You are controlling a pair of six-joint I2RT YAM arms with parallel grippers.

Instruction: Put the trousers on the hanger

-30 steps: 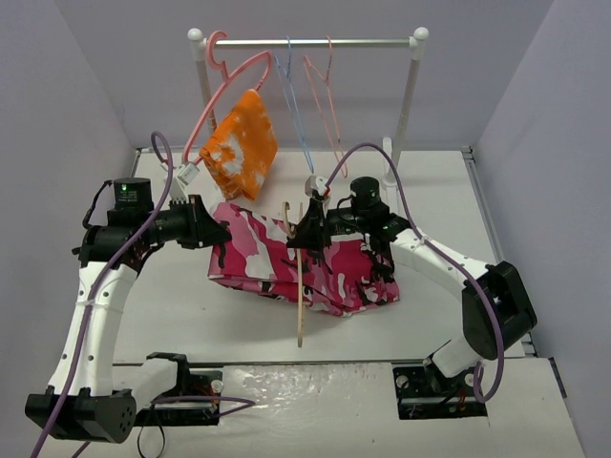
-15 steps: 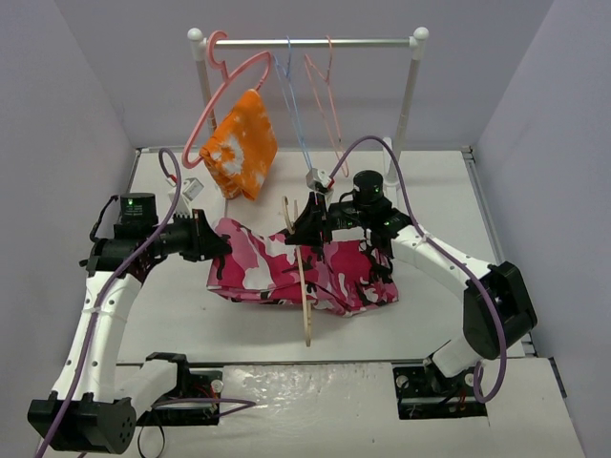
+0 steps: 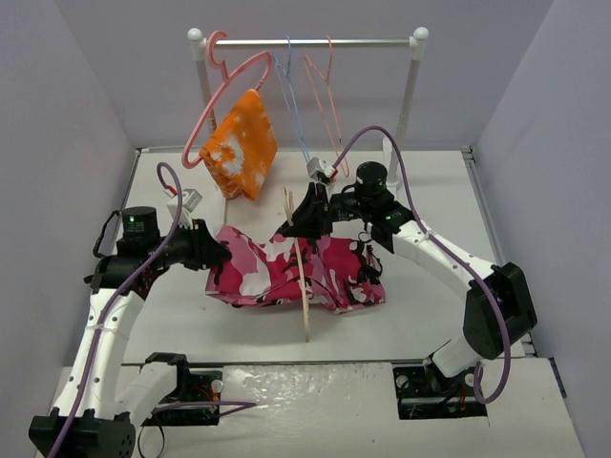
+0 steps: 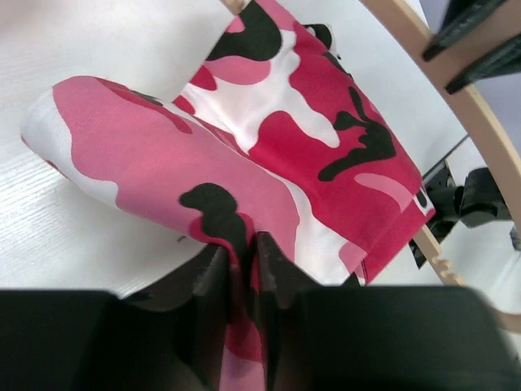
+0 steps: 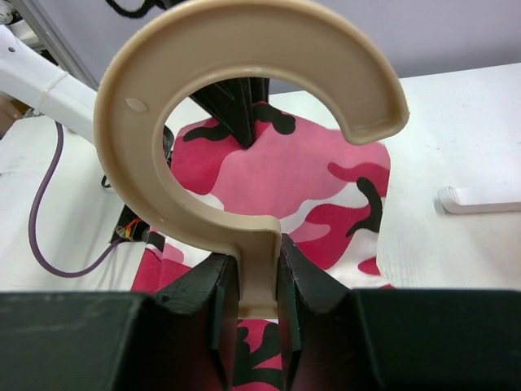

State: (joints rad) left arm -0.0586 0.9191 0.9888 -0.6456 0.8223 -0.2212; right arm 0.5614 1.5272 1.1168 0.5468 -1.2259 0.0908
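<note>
The camouflage trousers (image 3: 286,272) are held up bunched above the white table, threaded through the beige hanger (image 3: 302,277), which stands on edge over their middle. My left gripper (image 3: 221,256) is shut on the trousers' left edge; the left wrist view shows the cloth (image 4: 269,155) pinched between the fingers, with the hanger's frame (image 4: 472,122) beyond. My right gripper (image 3: 304,218) is shut on the hanger's neck just below its curved hook (image 5: 244,106), with the trousers (image 5: 301,179) under it.
A rail (image 3: 315,42) at the back holds a thick pink hanger (image 3: 224,95) with an orange-and-white cloth (image 3: 243,145), plus thin blue (image 3: 294,95) and pink (image 3: 325,91) wire hangers.
</note>
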